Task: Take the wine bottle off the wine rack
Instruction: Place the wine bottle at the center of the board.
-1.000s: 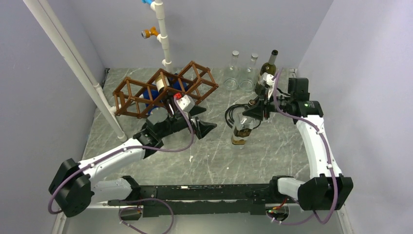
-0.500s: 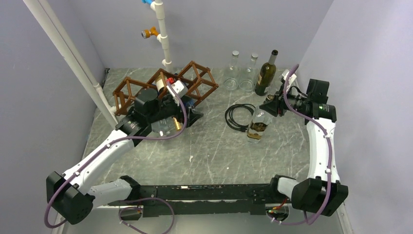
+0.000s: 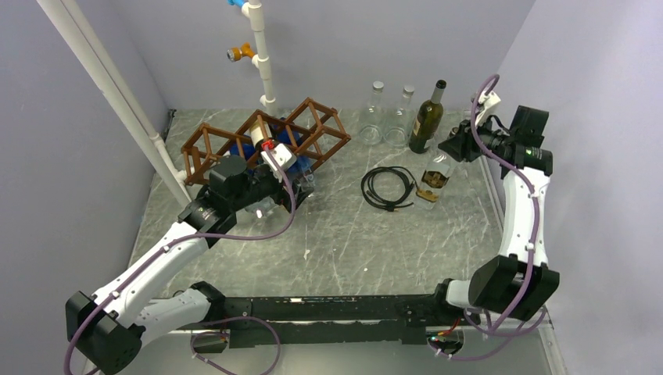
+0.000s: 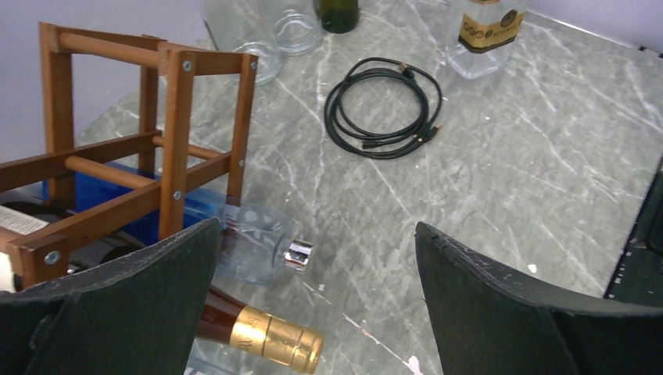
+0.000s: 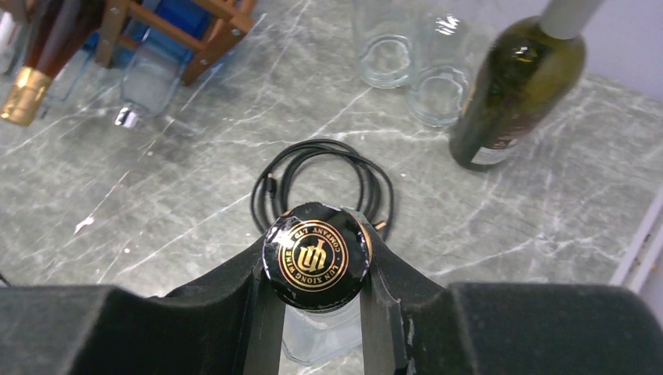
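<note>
Hovering open by the wine rack point(image 4: 176, 148), left gripper point(image 4: 316, 234) is targeting its wine bottle point(image 4: 262, 337); right gripper point(image 5: 317, 258) is clamping a clear bottle point(image 3: 432, 184) upright.

Left arm point(image 3: 156, 262) extended, jaws wide; right arm point(image 3: 520, 211) upright, jaws clamped.

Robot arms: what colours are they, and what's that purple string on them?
The left arm and right arm have smooth white shells between chunky black joints. The purple string is a thin cable looping along each arm. The left gripper and right gripper have broad, matte black fingers.
</note>
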Action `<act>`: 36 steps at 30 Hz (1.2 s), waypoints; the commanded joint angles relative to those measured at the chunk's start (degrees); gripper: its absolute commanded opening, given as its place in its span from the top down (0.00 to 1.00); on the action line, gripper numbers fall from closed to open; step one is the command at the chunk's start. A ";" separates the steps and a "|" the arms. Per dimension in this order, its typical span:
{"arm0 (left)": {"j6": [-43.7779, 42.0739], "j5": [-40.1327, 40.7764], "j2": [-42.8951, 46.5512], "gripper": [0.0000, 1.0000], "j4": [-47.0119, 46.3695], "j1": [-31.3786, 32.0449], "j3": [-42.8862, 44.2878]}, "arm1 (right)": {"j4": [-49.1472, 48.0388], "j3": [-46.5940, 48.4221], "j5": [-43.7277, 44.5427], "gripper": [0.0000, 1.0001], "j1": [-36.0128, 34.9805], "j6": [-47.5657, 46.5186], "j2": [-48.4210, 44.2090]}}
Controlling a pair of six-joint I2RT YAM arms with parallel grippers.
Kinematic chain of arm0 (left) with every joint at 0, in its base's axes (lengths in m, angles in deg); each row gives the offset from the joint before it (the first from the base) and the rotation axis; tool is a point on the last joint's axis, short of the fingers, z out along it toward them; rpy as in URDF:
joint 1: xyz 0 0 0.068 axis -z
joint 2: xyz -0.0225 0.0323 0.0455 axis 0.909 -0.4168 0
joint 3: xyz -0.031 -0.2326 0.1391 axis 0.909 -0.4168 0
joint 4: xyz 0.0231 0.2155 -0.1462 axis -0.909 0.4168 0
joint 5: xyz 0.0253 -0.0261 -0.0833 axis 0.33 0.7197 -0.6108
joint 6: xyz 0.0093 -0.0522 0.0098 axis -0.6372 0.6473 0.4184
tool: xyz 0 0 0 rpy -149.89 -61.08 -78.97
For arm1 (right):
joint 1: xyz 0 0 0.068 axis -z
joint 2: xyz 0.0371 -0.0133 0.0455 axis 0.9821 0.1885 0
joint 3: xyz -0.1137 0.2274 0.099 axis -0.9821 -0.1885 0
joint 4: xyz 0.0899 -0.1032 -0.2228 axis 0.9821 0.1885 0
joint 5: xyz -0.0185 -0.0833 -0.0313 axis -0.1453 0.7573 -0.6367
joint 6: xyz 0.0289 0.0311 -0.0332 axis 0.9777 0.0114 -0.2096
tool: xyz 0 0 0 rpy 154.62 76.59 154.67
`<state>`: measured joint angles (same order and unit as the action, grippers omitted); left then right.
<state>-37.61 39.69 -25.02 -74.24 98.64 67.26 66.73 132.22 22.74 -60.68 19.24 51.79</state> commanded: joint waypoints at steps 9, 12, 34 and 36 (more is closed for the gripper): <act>-4.32 7.55 1.65 0.01 0.43 -0.33 0.08 | -16.88 11.38 4.99 1.00 1.95 6.24 8.58; -5.07 8.38 1.84 0.00 0.49 -0.34 -0.03 | -19.07 12.96 7.12 1.00 1.96 7.61 10.93; -7.79 10.74 0.68 0.01 1.48 -0.48 -0.21 | -32.13 17.41 25.32 1.00 0.69 17.93 22.51; -7.95 10.89 0.57 0.00 1.61 -0.48 -0.21 | -32.82 18.19 28.08 1.00 -0.07 18.04 23.64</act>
<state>-44.48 49.57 -24.32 -72.95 98.45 67.10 44.70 144.28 45.80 -59.54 34.65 76.05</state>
